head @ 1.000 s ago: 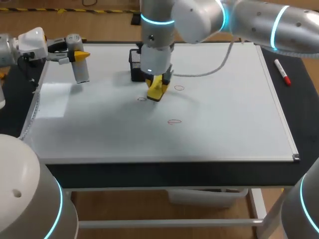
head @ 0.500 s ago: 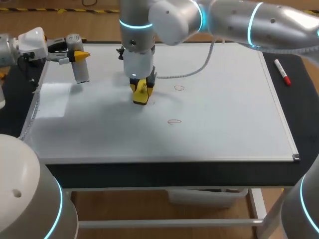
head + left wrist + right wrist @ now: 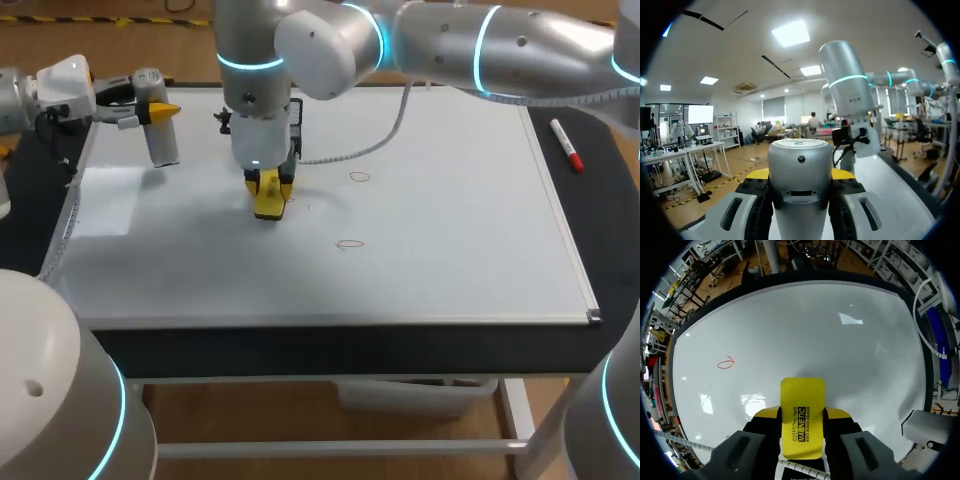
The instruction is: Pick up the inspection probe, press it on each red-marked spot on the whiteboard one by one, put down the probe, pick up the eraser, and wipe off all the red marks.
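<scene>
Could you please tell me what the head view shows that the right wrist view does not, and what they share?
Only the head view: the red marker pen on the dark table beside the white whiteboard, and the left gripper plainly holding the grey cylindrical probe. Only the right wrist view: the printed face of the yellow rectangular eraser, clamped by the right gripper. Both: the eraser, the whiteboard and a red oval mark.

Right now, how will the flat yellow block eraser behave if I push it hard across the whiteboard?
Probably stiff: the flat yellow block eraser shows a straight rectangular outline between the jaws. Likely light, being small beside them. It sticks out well past the jaws, so a hard push on the glossy whiteboard might lever it askew.
</scene>
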`<state>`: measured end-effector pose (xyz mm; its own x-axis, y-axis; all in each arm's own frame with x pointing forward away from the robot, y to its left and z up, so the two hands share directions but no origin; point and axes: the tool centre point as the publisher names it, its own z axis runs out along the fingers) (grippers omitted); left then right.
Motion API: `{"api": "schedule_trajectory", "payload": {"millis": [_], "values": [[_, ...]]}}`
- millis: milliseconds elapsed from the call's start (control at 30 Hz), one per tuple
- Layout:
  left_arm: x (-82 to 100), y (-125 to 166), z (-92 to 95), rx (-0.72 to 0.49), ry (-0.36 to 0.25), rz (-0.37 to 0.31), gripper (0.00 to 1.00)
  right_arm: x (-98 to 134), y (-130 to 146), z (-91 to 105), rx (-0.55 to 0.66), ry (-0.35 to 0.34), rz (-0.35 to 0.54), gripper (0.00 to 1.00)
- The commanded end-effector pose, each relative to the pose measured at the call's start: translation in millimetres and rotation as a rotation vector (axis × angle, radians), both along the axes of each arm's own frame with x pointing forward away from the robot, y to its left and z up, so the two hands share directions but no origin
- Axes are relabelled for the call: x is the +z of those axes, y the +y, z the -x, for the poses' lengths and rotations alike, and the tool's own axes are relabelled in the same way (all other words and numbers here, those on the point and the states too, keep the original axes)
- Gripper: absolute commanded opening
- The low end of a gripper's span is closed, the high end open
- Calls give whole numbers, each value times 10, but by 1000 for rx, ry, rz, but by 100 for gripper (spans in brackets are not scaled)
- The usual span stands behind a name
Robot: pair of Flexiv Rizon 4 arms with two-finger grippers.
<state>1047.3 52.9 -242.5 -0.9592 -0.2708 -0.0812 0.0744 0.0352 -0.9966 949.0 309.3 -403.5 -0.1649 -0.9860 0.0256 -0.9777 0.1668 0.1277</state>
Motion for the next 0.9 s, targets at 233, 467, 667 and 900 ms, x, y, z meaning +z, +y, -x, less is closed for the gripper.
{"api": "schedule_trajectory", "payload": {"millis": [233,467,667,900], "values": [[20,-1,12,2,1,-2,0,-57,97,26,23,-8,-6,0],[20,-1,12,2,1,-2,0,-108,78,40,21,-11,2,0],[20,-1,12,2,1,-2,0,-149,53,49,19,-22,7,0],[20,-1,12,2,1,-2,0,-181,5,35,1,-19,15,0]]}}
